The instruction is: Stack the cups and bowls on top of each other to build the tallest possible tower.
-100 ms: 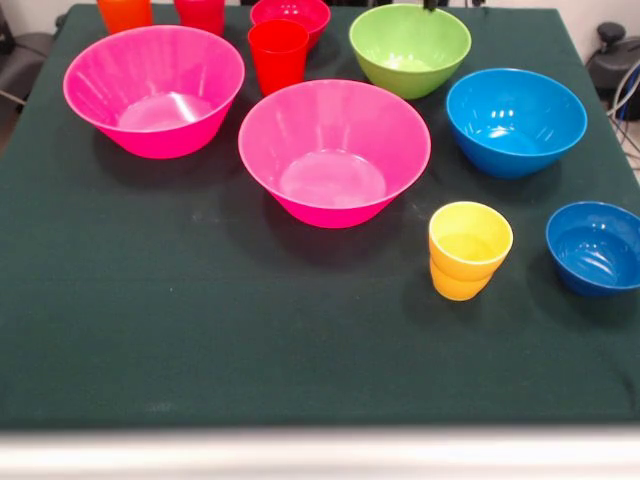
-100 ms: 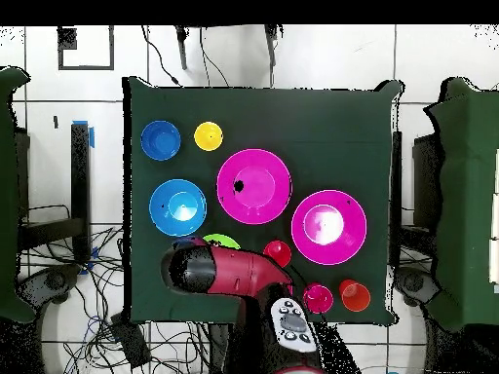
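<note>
Every cup and bowl stands mouth up on the dark green cloth. Two large pink bowls (image 1: 154,90) (image 1: 334,150) sit left and centre. Behind them are a lime green bowl (image 1: 410,48), a red cup (image 1: 278,55) and a small red bowl (image 1: 291,15). A light blue bowl (image 1: 516,120), a small dark blue bowl (image 1: 596,247) and two stacked yellow cups (image 1: 468,249) are on the right. An orange cup (image 1: 124,13) and another red cup (image 1: 201,12) are cut off by the top edge. My gripper (image 1: 430,4) shows only as a dark tip above the green bowl. Overhead, my arm (image 2: 219,270) covers most of the green bowl (image 2: 222,240).
The cloth's near edge (image 1: 320,425) crosses the bottom of the front view, with a wide bare strip of cloth before it. Chairs and cables lie on the floor around the table (image 2: 370,127) in the overhead view.
</note>
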Tool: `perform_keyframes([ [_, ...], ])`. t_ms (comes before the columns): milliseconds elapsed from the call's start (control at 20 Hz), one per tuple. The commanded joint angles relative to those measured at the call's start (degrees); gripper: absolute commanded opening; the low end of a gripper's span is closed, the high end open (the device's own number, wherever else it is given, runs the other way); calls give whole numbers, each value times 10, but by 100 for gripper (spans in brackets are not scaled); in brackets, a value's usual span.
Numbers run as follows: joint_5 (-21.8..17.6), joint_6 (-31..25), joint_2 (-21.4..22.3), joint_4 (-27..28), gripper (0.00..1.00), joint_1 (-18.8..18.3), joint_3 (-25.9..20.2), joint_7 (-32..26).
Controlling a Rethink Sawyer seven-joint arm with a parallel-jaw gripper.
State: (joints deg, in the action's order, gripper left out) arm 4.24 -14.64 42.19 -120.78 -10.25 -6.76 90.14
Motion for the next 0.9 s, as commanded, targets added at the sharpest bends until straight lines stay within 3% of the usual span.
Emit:
perform_keyframes([
  [50, -44, 76, -96, 29, 100, 5, -16, 64],
  [600, -56, 120, -160, 44, 100, 18, 8, 74],
  [900, -74, 127, -190, 90, 100, 32, 39, 56],
])
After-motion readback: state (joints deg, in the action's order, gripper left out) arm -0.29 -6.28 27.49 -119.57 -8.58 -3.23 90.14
